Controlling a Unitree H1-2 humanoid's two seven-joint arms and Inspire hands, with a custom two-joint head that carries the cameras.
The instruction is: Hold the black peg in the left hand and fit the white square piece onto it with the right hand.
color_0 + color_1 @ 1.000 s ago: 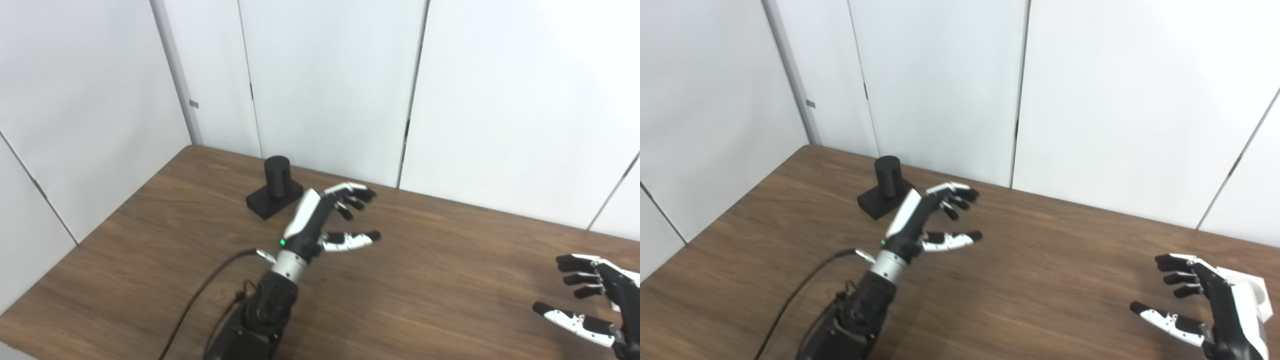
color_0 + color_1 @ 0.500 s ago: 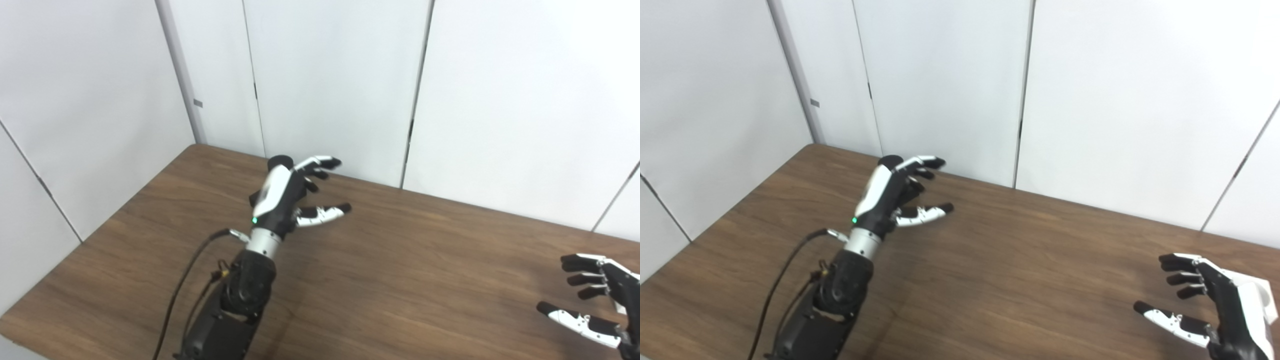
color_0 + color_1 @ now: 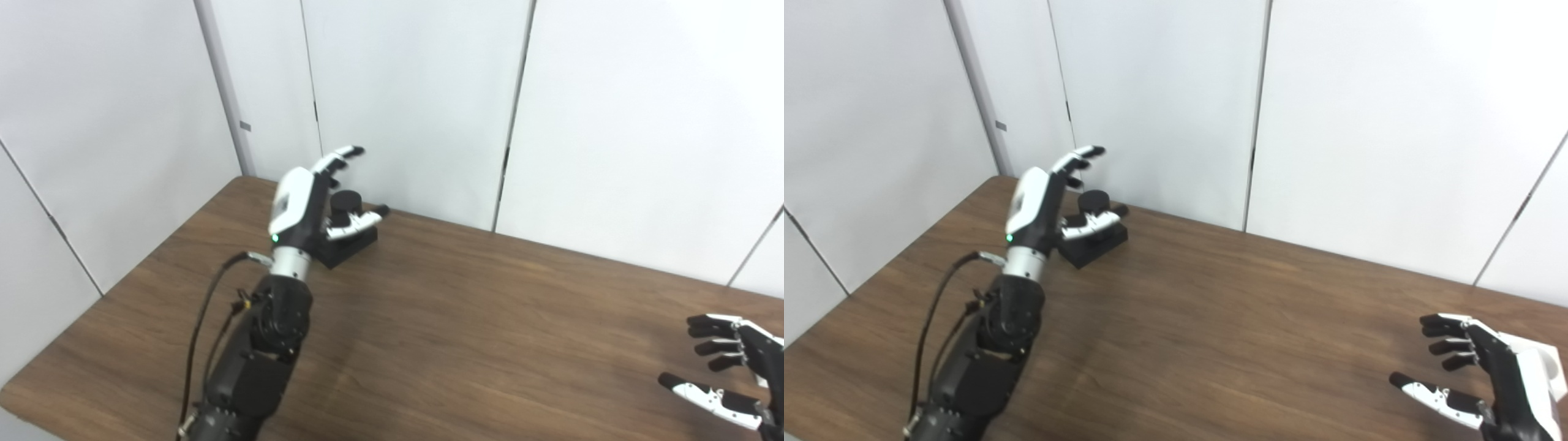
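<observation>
White wall panels (image 3: 416,92) back a brown wooden table (image 3: 478,331). The left hand (image 3: 306,199) is raised near the far edge, fingers (image 3: 335,160) spread and holding nothing; the black peg (image 3: 346,203) stands upright on its base between fingers and thumb, contact unclear. The right hand (image 3: 1488,380) hovers loosely spread, with the white square piece (image 3: 1543,364) just behind its fingers.
</observation>
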